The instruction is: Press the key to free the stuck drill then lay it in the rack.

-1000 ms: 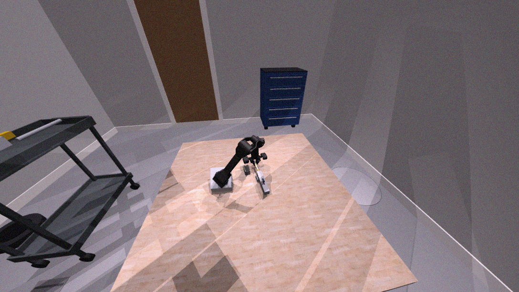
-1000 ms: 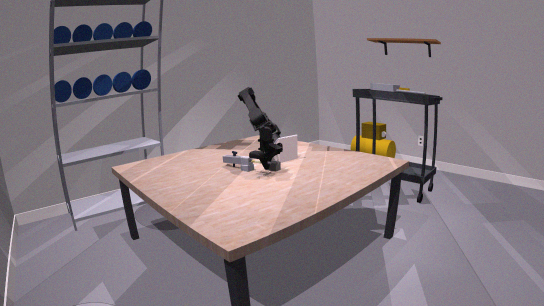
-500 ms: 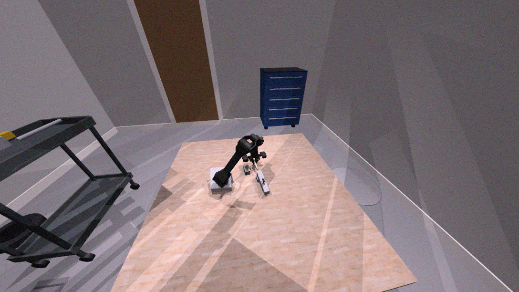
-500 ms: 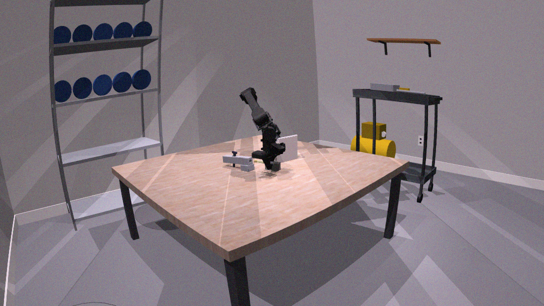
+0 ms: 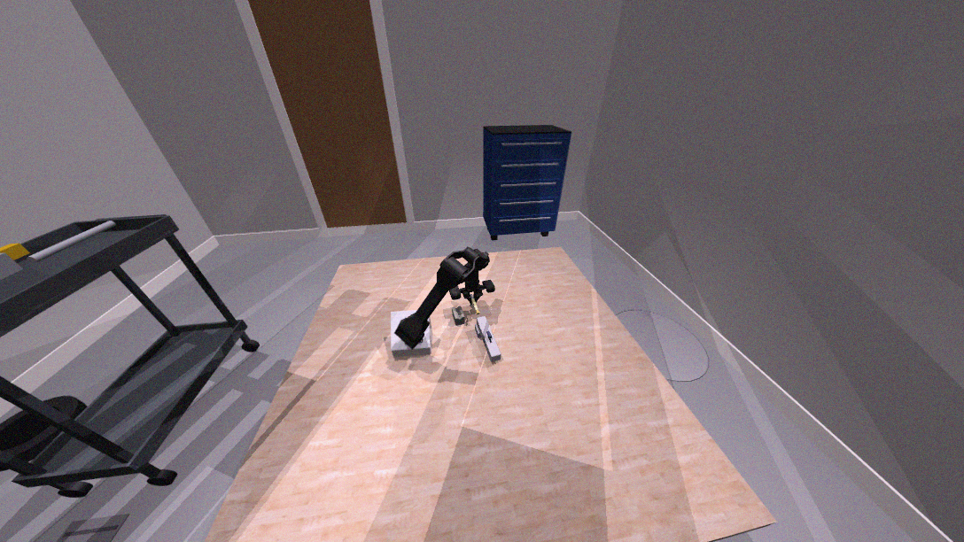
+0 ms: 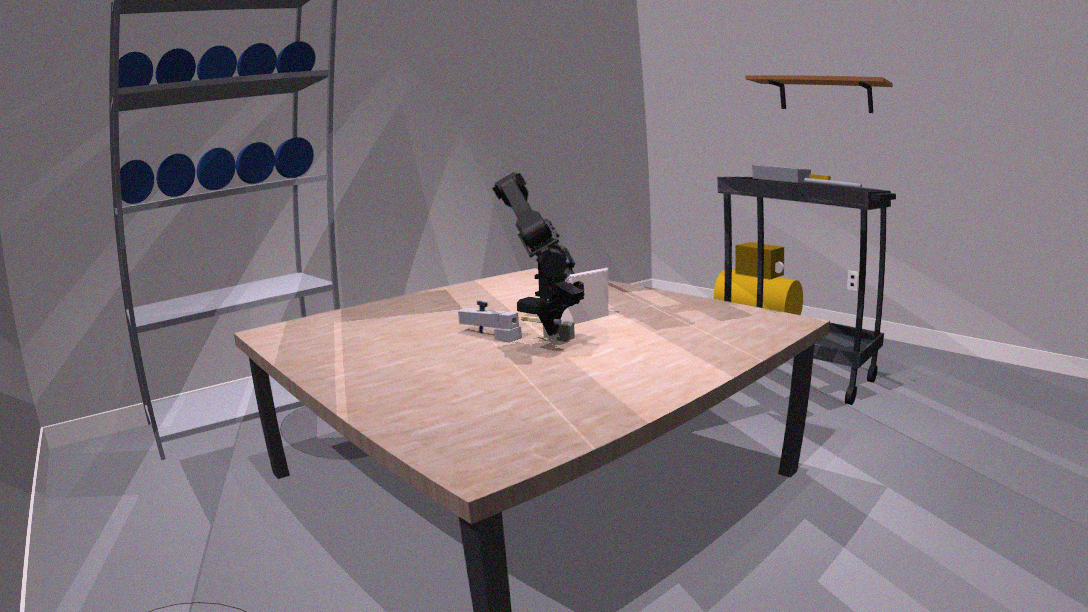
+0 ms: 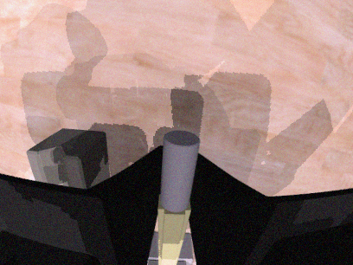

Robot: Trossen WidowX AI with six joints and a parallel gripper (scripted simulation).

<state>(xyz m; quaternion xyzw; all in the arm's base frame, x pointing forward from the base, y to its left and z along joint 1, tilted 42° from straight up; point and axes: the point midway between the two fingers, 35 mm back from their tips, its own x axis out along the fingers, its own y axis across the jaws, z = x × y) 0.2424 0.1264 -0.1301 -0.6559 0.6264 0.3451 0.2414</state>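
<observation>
1. Pale wood is the surface [image 6: 471, 411] under me, crossed by shadow bands, in a grey-walled room.
2. My tool [image 7: 173, 228] is clamped on the drill [image 7: 179, 172]; in the wrist view its grey cylindrical shank juts forward between my two dark fingers, with a yellowish section behind it nearer the palm.
3. The drill hangs above the surface, touching nothing but my fingers; its shadow falls on the wood just ahead.
4. Seen from the top view, my tool [image 5: 474, 301] points downward with the drill's yellowish part [image 5: 476, 307] showing beneath it.
5. A small dark grey block [image 7: 69, 158] sits on the surface at the lower left of the wrist view, just beside my left finger; in the top view it [image 5: 459, 314] lies near the tool. I cannot tell whether this is the rack.
6. A longer light grey fixture [image 5: 487, 338] rests on the surface just past the tool, with a small dark key [image 6: 480, 307] standing up from it in the exterior view.
7. My arm [image 5: 438, 290] slopes back to its pale base plate [image 5: 411, 344].
8. Farther out stand a blue drawer cabinet [image 5: 526, 179], a black cart [image 6: 806, 251] and a tall shelf unit [image 6: 220, 182].
</observation>
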